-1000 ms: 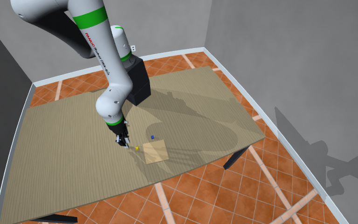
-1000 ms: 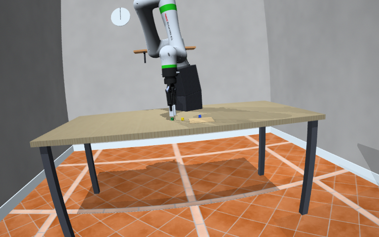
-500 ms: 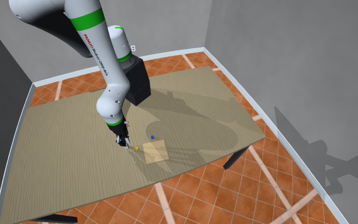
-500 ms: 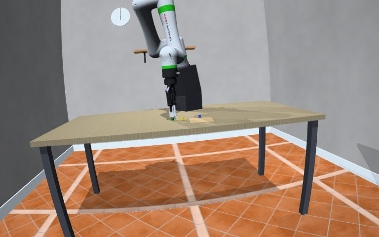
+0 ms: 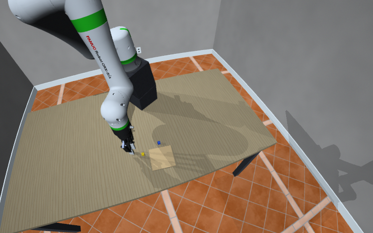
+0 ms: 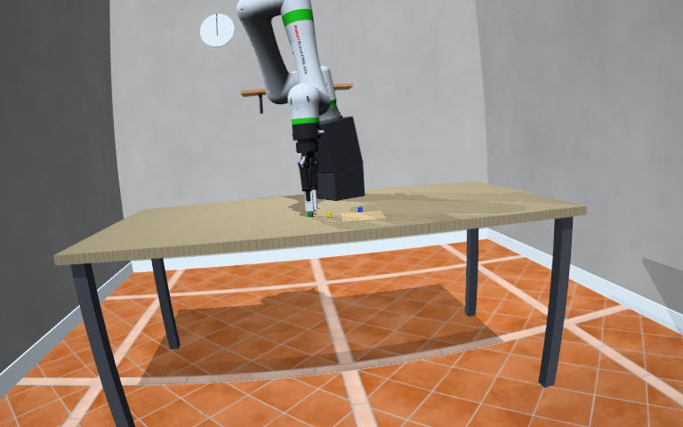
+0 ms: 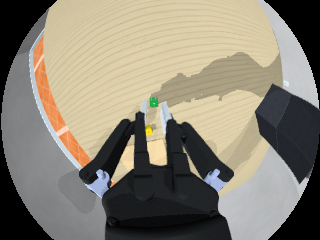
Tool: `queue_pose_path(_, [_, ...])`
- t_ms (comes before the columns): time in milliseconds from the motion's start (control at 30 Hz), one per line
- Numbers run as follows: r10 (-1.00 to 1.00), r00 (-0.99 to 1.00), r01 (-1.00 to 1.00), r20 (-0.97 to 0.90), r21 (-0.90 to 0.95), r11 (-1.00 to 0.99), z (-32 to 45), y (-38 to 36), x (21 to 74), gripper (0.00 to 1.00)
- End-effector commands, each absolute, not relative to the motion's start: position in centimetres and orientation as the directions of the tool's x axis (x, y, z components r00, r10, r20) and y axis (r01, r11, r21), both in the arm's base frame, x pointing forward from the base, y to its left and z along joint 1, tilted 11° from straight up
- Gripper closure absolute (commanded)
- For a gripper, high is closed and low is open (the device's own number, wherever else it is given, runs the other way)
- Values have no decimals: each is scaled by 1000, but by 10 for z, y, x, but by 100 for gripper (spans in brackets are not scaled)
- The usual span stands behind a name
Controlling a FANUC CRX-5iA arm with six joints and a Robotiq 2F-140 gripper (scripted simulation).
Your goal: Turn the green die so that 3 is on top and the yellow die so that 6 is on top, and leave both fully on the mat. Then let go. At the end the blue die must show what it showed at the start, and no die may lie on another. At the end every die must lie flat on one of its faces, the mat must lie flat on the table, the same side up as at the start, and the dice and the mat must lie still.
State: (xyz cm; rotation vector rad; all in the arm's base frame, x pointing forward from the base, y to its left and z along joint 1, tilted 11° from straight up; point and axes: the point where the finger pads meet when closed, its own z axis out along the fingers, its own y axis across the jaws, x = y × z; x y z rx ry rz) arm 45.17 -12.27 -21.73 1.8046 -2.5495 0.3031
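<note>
Observed from the exterior side, near to far, with clock directions taken about the mat in the top view. Found, nearest, the wooden surface (image 5: pixel 68 164) (image 6: pixel 201 229) (image 7: pixel 150 50), carrying the square pale mat (image 5: pixel 162 158) (image 6: pixel 362 216) (image 7: pixel 157 157), lying flat. Noted the yellow die (image 5: pixel 142 154) (image 6: pixel 328 214) (image 7: pixel 149 130) off the mat, near its edge at 9 o'clock. Located the green die (image 6: pixel 309 214) (image 7: pixel 154 102) farther out on the same side, also off the mat, hidden in the top view. Found the jaws (image 5: pixel 131 152) (image 6: pixel 311 207) pointing down over the green die, slightly spread, pinching nothing; cannot tell whether touching it. Recorded the blue die (image 5: pixel 158 142) (image 6: pixel 359 209) just beyond the mat at 12 o'clock, likewise off it. Cannot read the dice's top faces reliably at this size. Noted, farther back, the white arm (image 5: pixel 98 55) (image 6: pixel 304 50) reaching over from the black pedestal (image 5: pixel 145 79) (image 6: pixel 347 171) (image 7: pixel 287 130), beyond the mat at 11 o'clock. Seen last, on the back wall, a round white clock (image 6: pixel 217 29).
</note>
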Motion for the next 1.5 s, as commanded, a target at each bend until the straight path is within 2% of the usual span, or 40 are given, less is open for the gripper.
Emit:
queue_pose_path(0, [-934,-339,-934,114,-158,320,-217,-123,452,81])
queue_pose_path(1467, [-934,-339,-934,114,-158,320,-234,-125,454,81])
